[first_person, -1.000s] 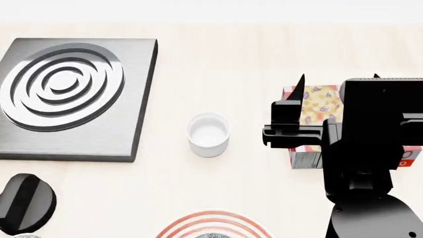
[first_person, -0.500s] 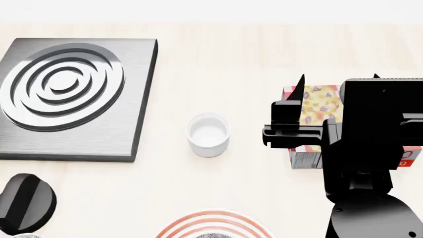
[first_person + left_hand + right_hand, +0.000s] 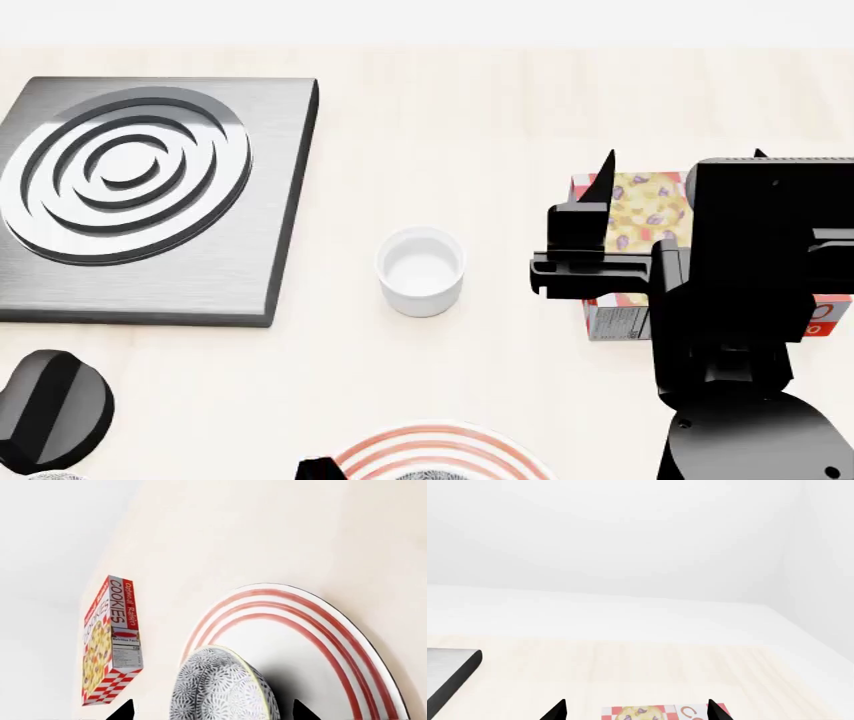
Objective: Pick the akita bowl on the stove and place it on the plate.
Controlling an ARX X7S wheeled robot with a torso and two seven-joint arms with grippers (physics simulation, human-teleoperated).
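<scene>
Change since earlier: only a small black tip had newly appeared at the head view's lower edge, just left of the plate; stove, cup, box and right arm sat unchanged.
Akita bowl: one speckled bowl [image 3: 220, 687] sat on the plate, its rim tilted toward the camera in the left wrist view; only a sliver showed in the head view.
Plate: one white plate [image 3: 347, 645] with three red rings, on the pale table [image 3: 534, 120].
Left gripper: [image 3: 210, 711] only two dark fingertips showed, spread wide either side of the bowl; contact with it could not be judged.
Stove: one grey slab [image 3: 240, 260] with ring burner, nothing on it; black knob [image 3: 47, 410] near its front corner.
Right gripper: [image 3: 594, 215] hovered over the cookie box, tips well apart in the right wrist view, holding nothing.
White cup: one [image 3: 422, 270], between stove and box.
Cookie box: one [image 3: 110, 640], lying flat; it read "Oatmeal Raisin COOKIES", with a nutrition panel too small to read.
</scene>
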